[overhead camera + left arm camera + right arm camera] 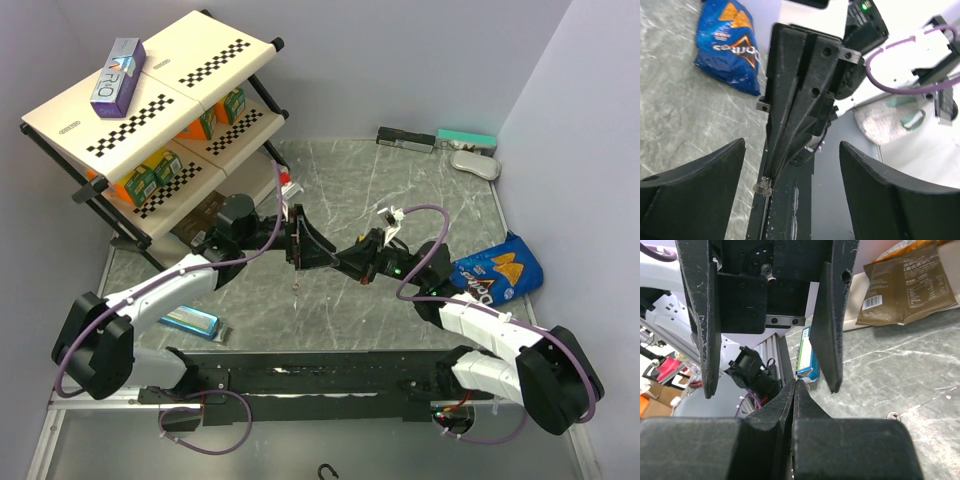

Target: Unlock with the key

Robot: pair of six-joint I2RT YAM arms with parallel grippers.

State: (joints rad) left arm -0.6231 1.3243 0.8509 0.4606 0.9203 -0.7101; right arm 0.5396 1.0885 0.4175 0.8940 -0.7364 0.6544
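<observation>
My right gripper [318,258] [794,382] is shut, its two fingers pressed flat together above the middle of the table. In the left wrist view a small silvery metal piece, the key [762,187], pokes out from between the right gripper's [766,176] tips. My left gripper [297,240] [792,142] is open, and its fingers [832,315] straddle the right gripper's tips without touching them. A small metal ring [892,415] lies on the table to the left of my right fingers. A tiny object [297,285] shows just below the two grippers. The lock is out of view.
A blue chip bag [497,272] [730,45] lies at the right. A shelf rack [150,100] with boxes stands at the back left, with a brown pouch [905,285] under it. A blue box [190,321] [806,352] lies near the left arm. Small items [465,150] sit along the back wall.
</observation>
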